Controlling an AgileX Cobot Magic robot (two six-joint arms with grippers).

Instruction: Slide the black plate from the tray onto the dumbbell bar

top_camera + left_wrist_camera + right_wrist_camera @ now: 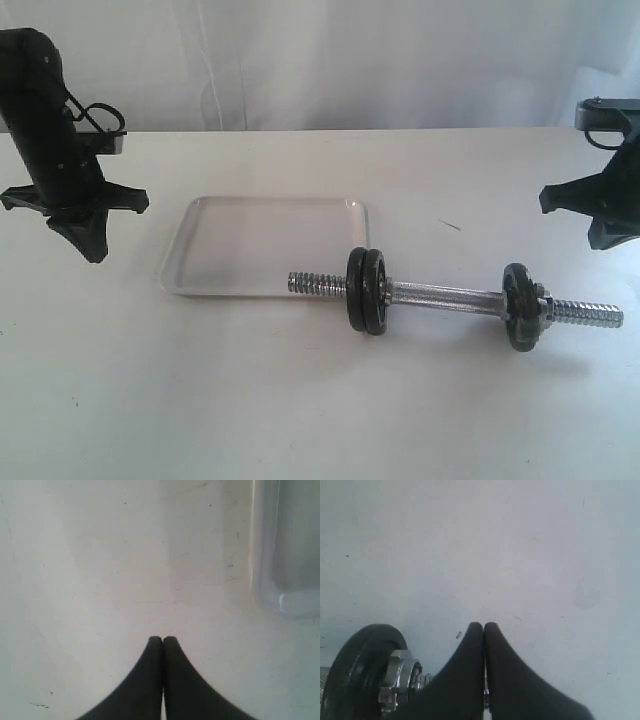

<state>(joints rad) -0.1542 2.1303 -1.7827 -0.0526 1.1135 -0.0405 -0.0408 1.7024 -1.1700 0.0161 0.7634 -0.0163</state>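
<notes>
Open table (300, 400) before the dumbbell bar (450, 297), tray (250, 245) close behind (rim seemingly under its threaded end)

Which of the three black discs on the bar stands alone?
The disc at the bar's right-arm end, against the silver nut; the other two sit side by side near the tray.

On your white desk (300, 400), the shallow white rectangular tray (262, 245) sits left of centre. The short chrome steel dumbbell bar (450, 297) lies left to right before it, its left end crossing the tray's front rim (resting on it or not, you cannot tell). Two round matte-black iron plates (366, 290) stand touching on the bar by the tray's right front corner. A third plate (522, 306) sits near the right end, a silver collar nut (545, 303) just outside it. The black left arm (60, 130) hangs left of the tray, the right arm (605, 200) behind the bar's right end.
</notes>
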